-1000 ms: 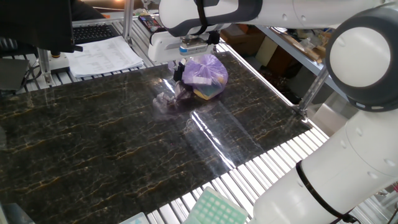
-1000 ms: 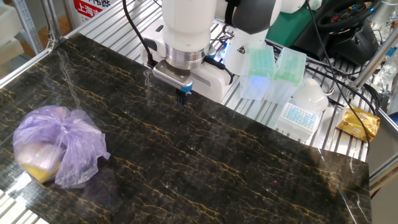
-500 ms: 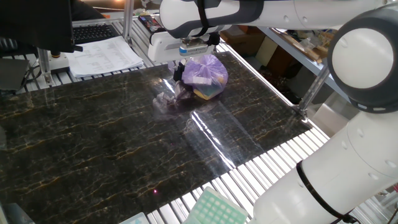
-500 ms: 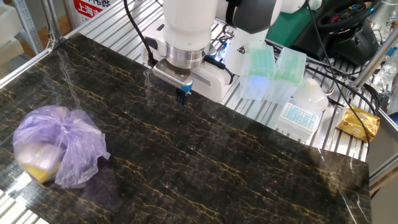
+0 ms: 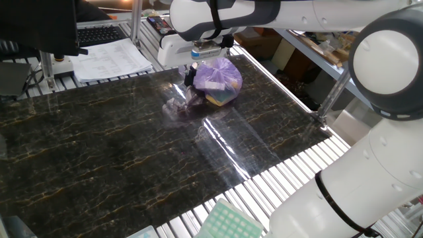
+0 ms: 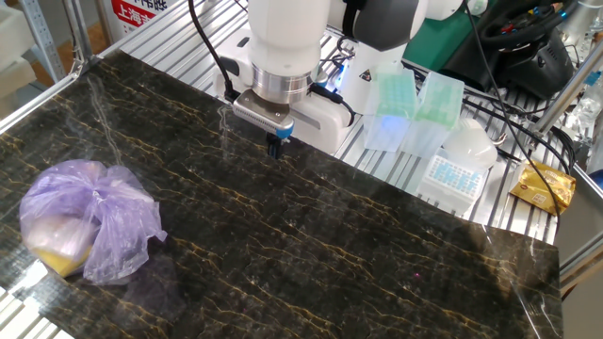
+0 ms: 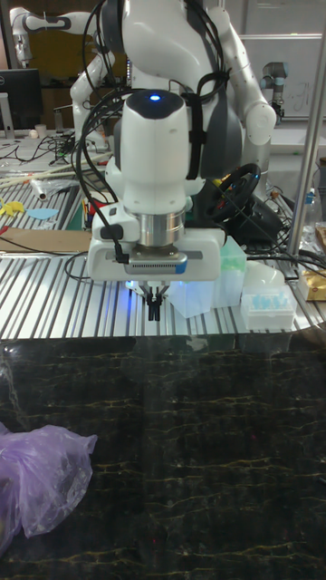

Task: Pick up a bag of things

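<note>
The bag of things (image 5: 219, 79) is a lumpy lilac plastic bag with white and yellow items showing through. It lies on the dark marbled mat (image 5: 119, 152), near the mat's edge (image 6: 83, 219), and only its corner shows at the lower left (image 7: 41, 480) of the tall fixed view. My gripper (image 6: 275, 148) hangs over the opposite edge of the mat, well away from the bag and touching nothing. Its fingers (image 7: 154, 306) are pressed together and point down, with nothing between them. In one fixed view the gripper (image 5: 192, 68) only appears close to the bag.
A small clear greyish wad (image 5: 176, 106) lies on the mat beside the bag. Green pipette-tip boxes (image 6: 397, 105), a white rack (image 6: 453, 171) and a yellow packet (image 6: 539, 185) stand on the slatted table behind the gripper. Papers (image 5: 109, 58) lie past the mat's far side.
</note>
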`<action>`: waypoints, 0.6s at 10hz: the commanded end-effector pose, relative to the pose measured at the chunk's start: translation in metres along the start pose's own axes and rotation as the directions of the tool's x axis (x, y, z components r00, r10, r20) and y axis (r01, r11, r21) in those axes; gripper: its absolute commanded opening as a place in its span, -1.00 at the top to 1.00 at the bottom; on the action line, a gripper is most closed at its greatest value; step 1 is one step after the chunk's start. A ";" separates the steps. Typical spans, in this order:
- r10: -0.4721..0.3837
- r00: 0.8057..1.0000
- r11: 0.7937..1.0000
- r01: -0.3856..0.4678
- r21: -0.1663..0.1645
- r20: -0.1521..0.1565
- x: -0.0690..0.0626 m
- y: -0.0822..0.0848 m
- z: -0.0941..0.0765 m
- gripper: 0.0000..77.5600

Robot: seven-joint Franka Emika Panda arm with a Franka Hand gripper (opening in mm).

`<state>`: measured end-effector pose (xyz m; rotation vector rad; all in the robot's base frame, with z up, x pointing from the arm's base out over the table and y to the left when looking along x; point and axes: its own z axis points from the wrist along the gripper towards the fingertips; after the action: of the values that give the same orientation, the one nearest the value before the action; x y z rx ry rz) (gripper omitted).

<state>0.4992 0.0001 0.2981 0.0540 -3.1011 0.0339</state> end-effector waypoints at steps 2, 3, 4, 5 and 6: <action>0.000 1.000 1.000 0.000 0.001 0.011 0.000 0.000 -0.001 1.00; 0.000 1.000 1.000 0.000 0.002 0.011 0.000 0.000 -0.001 1.00; -0.001 1.000 1.000 0.001 0.000 0.010 0.000 0.000 -0.001 1.00; 0.007 1.000 1.000 -0.007 0.000 0.010 0.000 0.000 -0.001 1.00; 0.015 1.000 1.000 -0.015 0.000 0.010 0.000 0.000 -0.001 1.00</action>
<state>0.4992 0.0001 0.2982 0.0459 -3.1087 0.0345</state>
